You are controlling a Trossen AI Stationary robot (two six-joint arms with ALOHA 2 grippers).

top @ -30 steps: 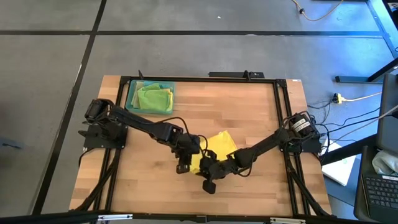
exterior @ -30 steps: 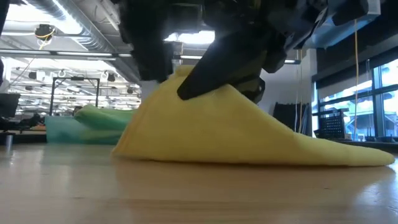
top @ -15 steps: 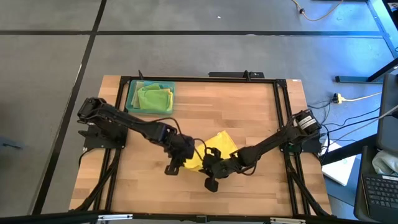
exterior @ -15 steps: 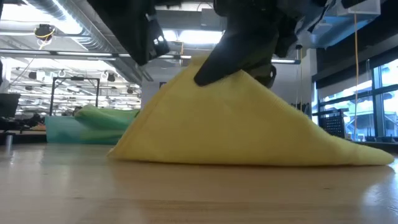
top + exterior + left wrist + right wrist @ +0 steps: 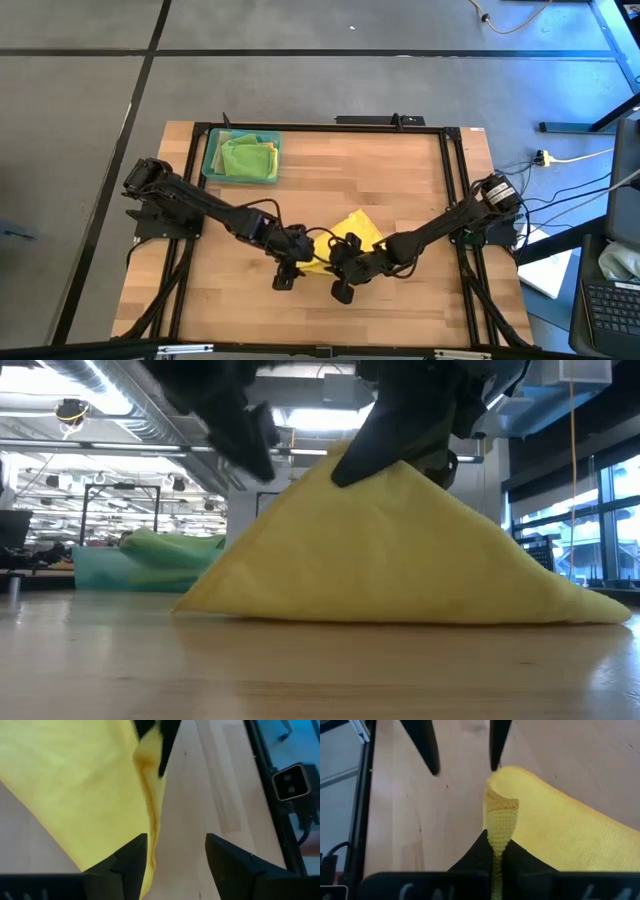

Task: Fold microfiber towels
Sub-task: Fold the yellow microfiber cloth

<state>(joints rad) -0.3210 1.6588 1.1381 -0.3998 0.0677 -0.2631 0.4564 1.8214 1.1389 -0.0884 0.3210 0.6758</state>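
Observation:
A yellow microfiber towel (image 5: 352,232) lies at the table's middle near the front, pulled up into a tent shape (image 5: 390,550). My right gripper (image 5: 496,842) is shut on its raised peak. My left gripper (image 5: 176,840) stands open just left of that peak, beside the towel's near-left edge (image 5: 150,825); its two spread fingers (image 5: 425,747) also show in the right wrist view. More towels, green ones (image 5: 246,156), lie in a teal tray (image 5: 212,160) at the far left. My right gripper pinches a raised fold of the yellow towel (image 5: 497,815) between its two fingers, slanting down from the right. The fold forms the towel's peak (image 5: 345,460), lifted off the table. The towel slopes down from it on both sides, its lower edges (image 5: 400,618) resting on the wood. My left gripper is open; whether one finger brushes the towel's edge cannot be told.
The teal tray with green towels (image 5: 165,548) stands at the far left corner. A black frame (image 5: 320,126) runs around the table's edges. Bare wood (image 5: 400,180) lies at the far right and along the near edge.
My left gripper has opened, let go of the yellow towel and drawn back a little toward the near left. My right gripper has kept its hold and carried the towel's peak up and toward the right, so the tent stands taller.

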